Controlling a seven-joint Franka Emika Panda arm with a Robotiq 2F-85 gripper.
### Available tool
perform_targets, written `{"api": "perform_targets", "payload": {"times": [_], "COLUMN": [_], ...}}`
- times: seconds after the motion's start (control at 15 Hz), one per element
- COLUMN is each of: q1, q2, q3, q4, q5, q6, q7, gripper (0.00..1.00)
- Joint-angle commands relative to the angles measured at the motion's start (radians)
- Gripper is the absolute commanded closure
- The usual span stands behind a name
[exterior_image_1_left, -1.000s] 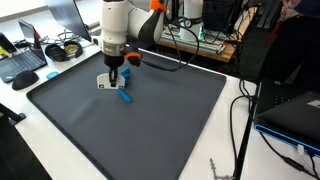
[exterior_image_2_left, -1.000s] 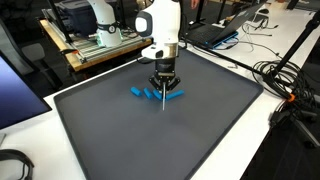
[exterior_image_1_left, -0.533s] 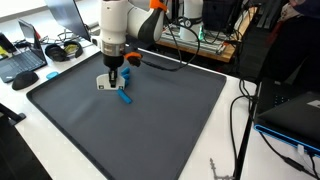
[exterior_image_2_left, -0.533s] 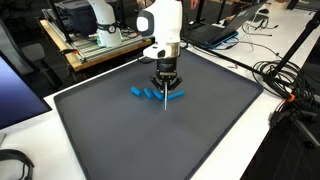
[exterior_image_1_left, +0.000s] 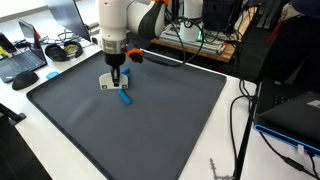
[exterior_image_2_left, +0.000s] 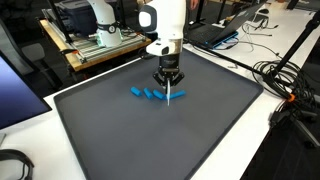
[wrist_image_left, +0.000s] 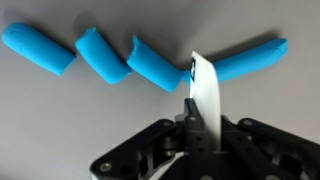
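Exterior view, arm at far left of the mat: the gripper (exterior_image_1_left: 115, 73) points straight down over the far left part of a dark grey mat (exterior_image_1_left: 150, 130). A blue piece (exterior_image_1_left: 125, 97) lies on the mat just near of the gripper tip. A pale flat object (exterior_image_1_left: 104, 84) is held in the gripper tip; what it is cannot be told from here.

Exterior view, arm at far centre: the gripper (exterior_image_2_left: 168, 80) is upright above the mat (exterior_image_2_left: 150, 140). A thin white blade (exterior_image_2_left: 169, 96) hangs from it, edge-on, with its lower end at mat level. The row of blue pieces (exterior_image_2_left: 148, 94) lies just left of the blade, with more blue showing behind it.

Wrist view: the jaws are closed on the white blade (wrist_image_left: 204, 95), which sticks out from the gripper (wrist_image_left: 195, 130) towards the far side. Three short blue pieces (wrist_image_left: 103, 55) lie in a row at left, close together and slightly tilted. A long blue piece (wrist_image_left: 245, 60) lies at right. The blade's far end stands at the point where the third short piece meets the long one and covers the long piece's left end. Whether it is touching the blue material cannot be confirmed.
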Motion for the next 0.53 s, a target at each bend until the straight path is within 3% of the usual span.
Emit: {"api": "perform_targets", "payload": {"times": [0.0,0.47], "q1": [-0.011,-0.024], "q2": [-0.082,-0.139], "q3": [0.022,0.079], "q4": [-0.039,-0.048], "q5": [-0.007,-0.01], "q6": [-0.026,-0.039], "q7": [-0.025,-0.114], "gripper": [0.99,0.99]}}
